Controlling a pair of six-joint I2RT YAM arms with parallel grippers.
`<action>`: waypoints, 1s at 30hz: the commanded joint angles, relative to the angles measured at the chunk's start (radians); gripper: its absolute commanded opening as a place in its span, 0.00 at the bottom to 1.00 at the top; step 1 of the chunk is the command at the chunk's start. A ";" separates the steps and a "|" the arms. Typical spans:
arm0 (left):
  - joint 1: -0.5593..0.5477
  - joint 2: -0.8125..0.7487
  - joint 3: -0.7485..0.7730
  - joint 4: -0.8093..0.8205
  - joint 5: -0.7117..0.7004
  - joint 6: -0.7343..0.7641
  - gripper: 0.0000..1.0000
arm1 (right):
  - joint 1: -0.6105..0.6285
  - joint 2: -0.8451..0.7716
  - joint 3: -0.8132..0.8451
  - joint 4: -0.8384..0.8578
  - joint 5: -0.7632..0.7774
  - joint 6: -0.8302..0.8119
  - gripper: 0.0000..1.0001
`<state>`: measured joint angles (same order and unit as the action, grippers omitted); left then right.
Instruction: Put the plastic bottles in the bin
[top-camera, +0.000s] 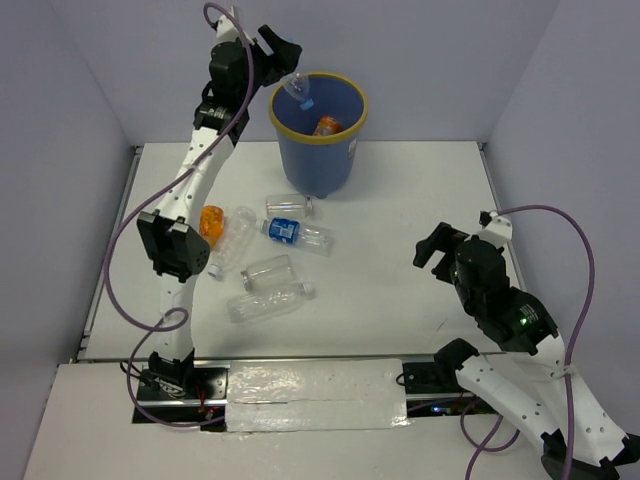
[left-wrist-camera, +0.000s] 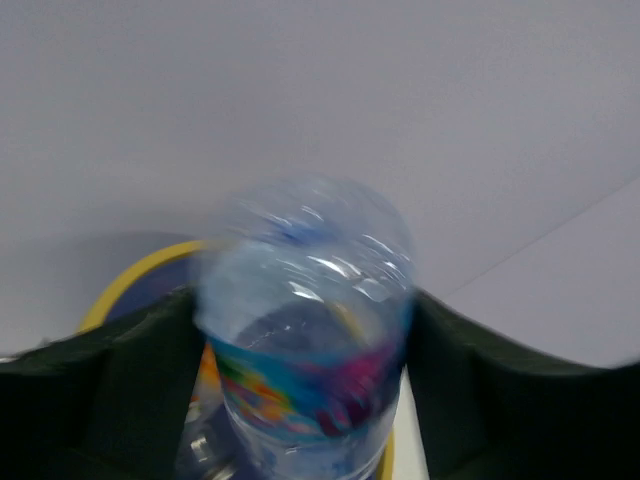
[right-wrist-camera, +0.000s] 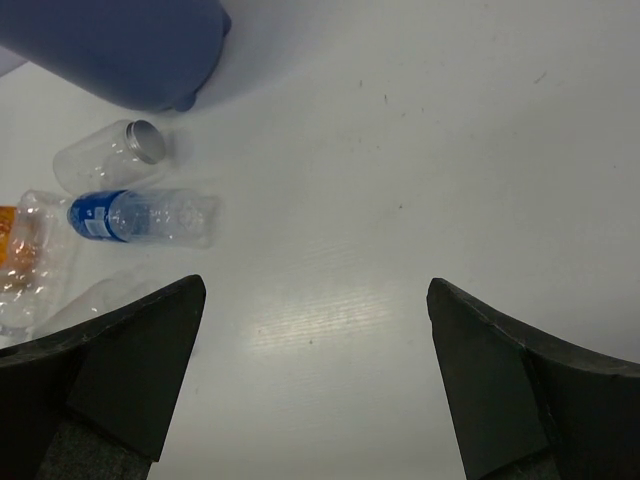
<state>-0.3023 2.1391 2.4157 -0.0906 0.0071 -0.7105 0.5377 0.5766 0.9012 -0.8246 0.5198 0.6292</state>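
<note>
Over the bin (top-camera: 315, 160), the left gripper (left-wrist-camera: 305, 310) is bracketing the colourful-label bottle (left-wrist-camera: 300, 260) — gripping or not, I cannot tell. My right gripper (right-wrist-camera: 316, 290) is hovering wide open — empty.

No word, brand or number can be read anywhere. A blue-labelled bottle (top-camera: 297, 235) is seen left of centre in the top view, and a colourful-labelled bottle (left-wrist-camera: 305, 340) fills the middle of the left wrist view. The print on both is too small or blurred to be made out.
</note>
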 joint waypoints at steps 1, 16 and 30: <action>-0.004 0.125 0.118 0.103 0.023 -0.059 0.91 | -0.001 -0.001 0.010 -0.025 -0.004 0.018 1.00; -0.070 -0.280 -0.289 -0.168 -0.113 0.155 0.99 | -0.002 0.083 0.001 0.102 -0.055 -0.020 1.00; 0.001 -0.512 -0.891 -0.618 -0.584 0.152 0.99 | -0.001 0.232 0.025 0.237 -0.129 -0.095 1.00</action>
<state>-0.3412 1.5761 1.5818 -0.6029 -0.4950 -0.5728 0.5381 0.7887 0.9020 -0.6563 0.4164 0.5537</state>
